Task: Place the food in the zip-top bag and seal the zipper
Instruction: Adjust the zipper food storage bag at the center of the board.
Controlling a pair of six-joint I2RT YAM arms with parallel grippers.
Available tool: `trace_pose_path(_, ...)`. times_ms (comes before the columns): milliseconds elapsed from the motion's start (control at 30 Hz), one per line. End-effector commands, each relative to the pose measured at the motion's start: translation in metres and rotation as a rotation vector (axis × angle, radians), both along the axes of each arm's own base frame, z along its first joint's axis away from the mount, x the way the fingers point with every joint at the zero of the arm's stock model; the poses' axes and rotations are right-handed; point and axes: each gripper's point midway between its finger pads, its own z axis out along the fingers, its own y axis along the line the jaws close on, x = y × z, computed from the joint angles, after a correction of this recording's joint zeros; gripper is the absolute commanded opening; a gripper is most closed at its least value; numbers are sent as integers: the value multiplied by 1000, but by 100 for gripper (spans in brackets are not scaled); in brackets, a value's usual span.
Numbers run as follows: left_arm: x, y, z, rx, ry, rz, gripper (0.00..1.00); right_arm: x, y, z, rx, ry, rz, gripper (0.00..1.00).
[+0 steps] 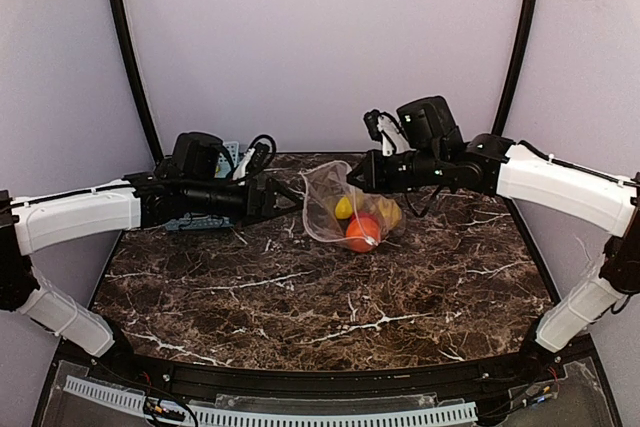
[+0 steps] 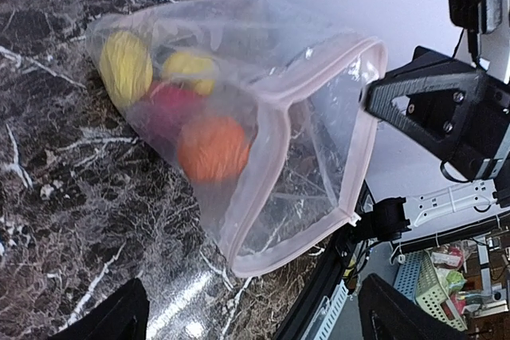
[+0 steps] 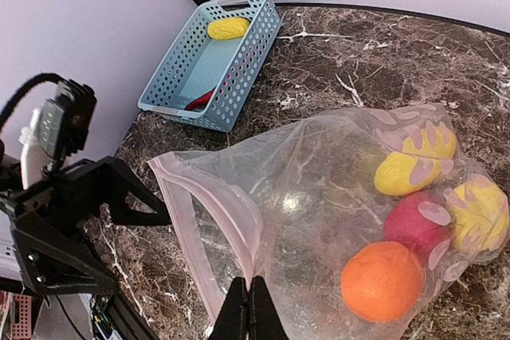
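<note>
Dark marbled surface (image 1: 300, 297): my right gripper (image 3: 248, 308) pinches the zip-top bag (image 3: 319, 197) by its mouth, which faces my wide-open, empty left gripper (image 2: 255, 314).

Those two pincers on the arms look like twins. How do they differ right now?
The left pincer stands wide open and holds nothing; the right pincer is shut, pinching the zip-top bag near its pink-edged mouth. The left pincer faces the bag's open mouth without seeming to touch it; the right pincer touches it. Both are black and two-fingered, above the marble table.
</note>
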Motion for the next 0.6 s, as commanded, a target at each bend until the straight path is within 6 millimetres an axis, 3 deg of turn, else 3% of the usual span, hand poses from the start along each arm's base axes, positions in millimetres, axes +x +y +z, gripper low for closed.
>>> trace_pose_path(0, -13, -5, -2, -73, 30, -18, 93, 6, 11, 22, 68, -36, 12, 0)
trace_pose_path(133, -15, -11, -13, -93, 51, -8, 93, 7, 15, 26, 82, -41, 24, 0)
trace_pose_path(233, -14, -20, -21, -116, 72, 10, 88, 8, 17, 28, 90, -43, 27, 0)
trace_pose_path(367, -7, -29, -26, -150, 76, 36, 75, 7, 17, 28, 99, -42, 28, 0)
trace_pose_path(467, -2, -33, -39, -141, 103, 59, 60, 6, 17, 28, 100, -40, 30, 0)
trace_pose_path(567, 0, -35, -50, -132, 125, 74, 53, 7, 17, 27, 98, -41, 28, 0)
